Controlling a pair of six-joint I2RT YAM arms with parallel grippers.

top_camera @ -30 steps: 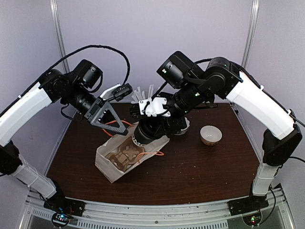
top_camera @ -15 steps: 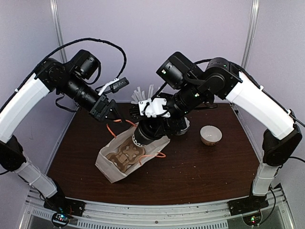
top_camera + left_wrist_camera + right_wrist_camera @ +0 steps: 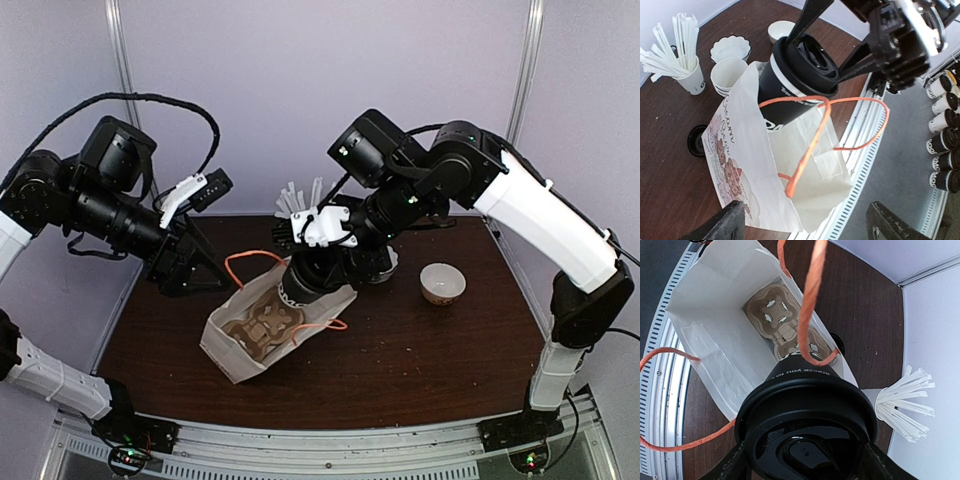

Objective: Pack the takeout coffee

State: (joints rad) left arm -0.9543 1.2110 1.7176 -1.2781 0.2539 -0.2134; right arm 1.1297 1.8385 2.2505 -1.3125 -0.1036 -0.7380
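Left wrist view: the right gripper (image 3: 827,52) clamps the lid of the takeout coffee (image 3: 785,90), which leans in the mouth of a white paper bag (image 3: 810,170), with an orange handle (image 3: 812,145) looped across it. Behind stand stacked white cups (image 3: 727,75), wrapped straws (image 3: 682,35) and a cream bowl (image 3: 780,29). The left gripper (image 3: 807,225) gapes wide, holding nothing. Lettering on cup and bag is unreadable.

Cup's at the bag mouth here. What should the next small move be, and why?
Probably the right pincer should ease the cup deeper into the bag, toward the carrier inside. The cup is tilted with only its base past the rim, and an orange handle loops across it.
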